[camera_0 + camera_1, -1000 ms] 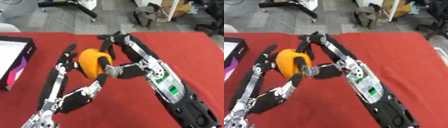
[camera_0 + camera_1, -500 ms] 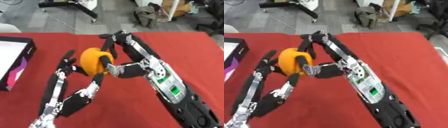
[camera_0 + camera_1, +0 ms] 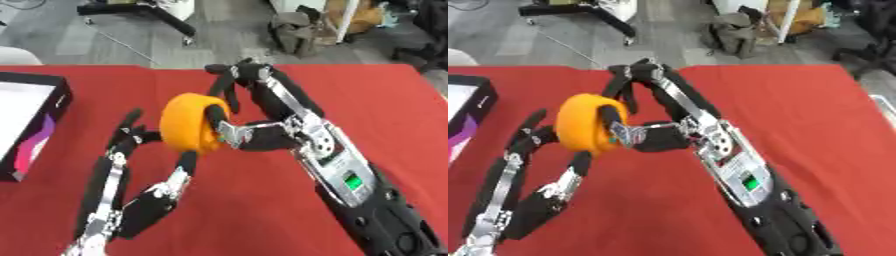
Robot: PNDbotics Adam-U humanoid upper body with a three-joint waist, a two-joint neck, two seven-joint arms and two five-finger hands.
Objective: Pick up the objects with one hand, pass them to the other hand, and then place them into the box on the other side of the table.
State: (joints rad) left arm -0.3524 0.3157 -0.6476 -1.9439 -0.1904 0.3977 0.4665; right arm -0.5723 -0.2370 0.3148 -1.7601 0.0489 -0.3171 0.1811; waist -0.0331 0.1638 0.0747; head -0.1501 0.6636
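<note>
Orange and ring-shaped, the object point(image 3: 192, 129) sits up off the bench, caught between my two hands above the red cloth point(image 3: 385, 107). It looks smooth and matte, thick and rounded like a fat doughnut standing on edge, with its hole facing my right side. My right hand point(image 3: 241, 135) holds it: the thumb runs through the hole while one long black finger presses the ring from behind, the others standing clear of it. That arm comes in from the lower right, black casing with silver joints and a small green light on the forearm. My left hand point(image 3: 140, 192) reaches up from the lower left with its fingers fairly straight and spread; one fingertip point(image 3: 187, 161) touches the ring's lower edge and the others point(image 3: 129, 131) stand just beside its left face, not closed round it. At the left edge of the bench lies the box point(image 3: 31, 125), black-walled, white inside, with a purple and pink patch on its near side, well apart from the ring.
</note>
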